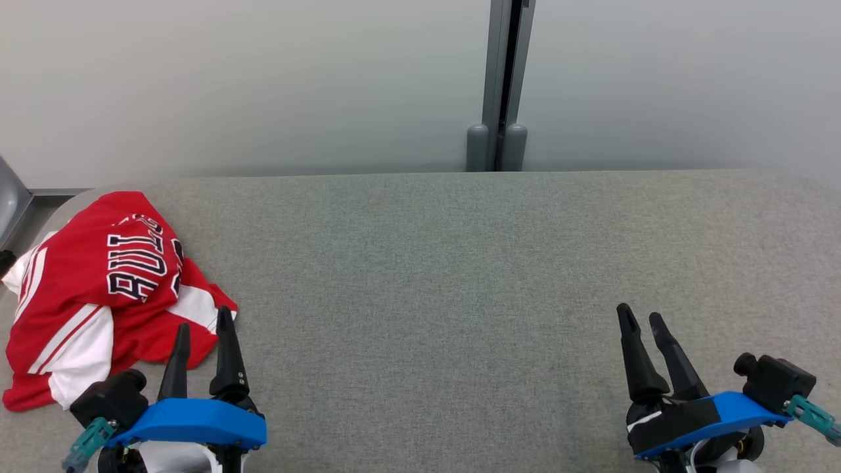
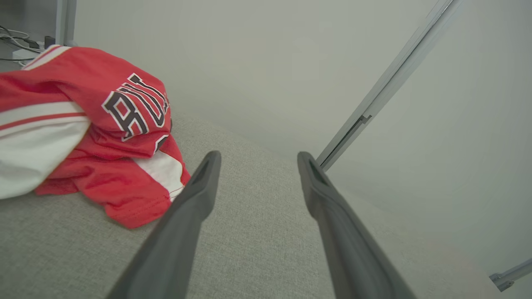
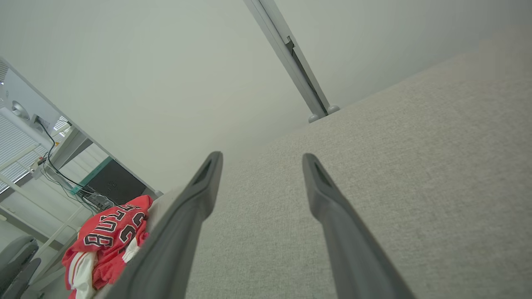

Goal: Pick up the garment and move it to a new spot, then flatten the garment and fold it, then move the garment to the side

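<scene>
The garment (image 1: 98,289) is a red and white jersey with dark lettering, lying crumpled at the far left of the grey table (image 1: 433,276). In the left wrist view the garment (image 2: 87,137) lies to the left of the fingers. My left gripper (image 1: 204,325) is open at the lower left, its tips just at the garment's near right edge, nothing between them. At the lower right my right gripper (image 1: 640,315) stands open and empty, far from the cloth. From the right wrist, the garment (image 3: 106,245) is a small heap at the lower left.
A pale wall with a grey vertical post (image 1: 502,85) runs behind the table. Past the table's left end are a desk with cables (image 3: 62,170) and a grey chair (image 3: 16,257). Bare table surface stretches from the garment to the right edge.
</scene>
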You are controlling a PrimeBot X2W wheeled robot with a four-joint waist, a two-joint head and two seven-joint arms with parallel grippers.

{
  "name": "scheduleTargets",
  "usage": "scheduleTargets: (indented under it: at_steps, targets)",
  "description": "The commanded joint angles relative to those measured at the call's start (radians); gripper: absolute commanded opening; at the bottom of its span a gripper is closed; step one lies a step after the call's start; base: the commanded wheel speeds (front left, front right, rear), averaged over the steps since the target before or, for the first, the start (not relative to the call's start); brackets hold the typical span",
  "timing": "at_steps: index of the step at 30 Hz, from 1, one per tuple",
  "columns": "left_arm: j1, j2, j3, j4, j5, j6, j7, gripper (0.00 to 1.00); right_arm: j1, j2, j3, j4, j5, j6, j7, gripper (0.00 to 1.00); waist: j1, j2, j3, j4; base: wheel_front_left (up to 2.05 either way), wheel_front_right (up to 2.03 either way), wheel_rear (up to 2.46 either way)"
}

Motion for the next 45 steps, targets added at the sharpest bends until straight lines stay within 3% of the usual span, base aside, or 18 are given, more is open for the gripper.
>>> scheduleTargets:
  at_steps: [1, 45]
  targets:
    - [-0.019, 0.012, -0.007, -0.003, 0.038, 0.007, -0.012, 1.0, -0.016, -0.007, 0.004, -0.004, -0.042, 0.002, -0.012, 1.0, 0.0, 0.0, -0.001, 0.0, 0.0, 0.0, 0.0]
    - [-0.029, 0.046, -0.105, 0.082, 0.426, 0.06, -0.114, 1.0, -0.031, -0.009, 0.027, 0.063, -0.494, 0.002, -0.113, 1.0, 0.0, 0.0, -0.013, 0.014, 0.0, 0.0, 0.0]
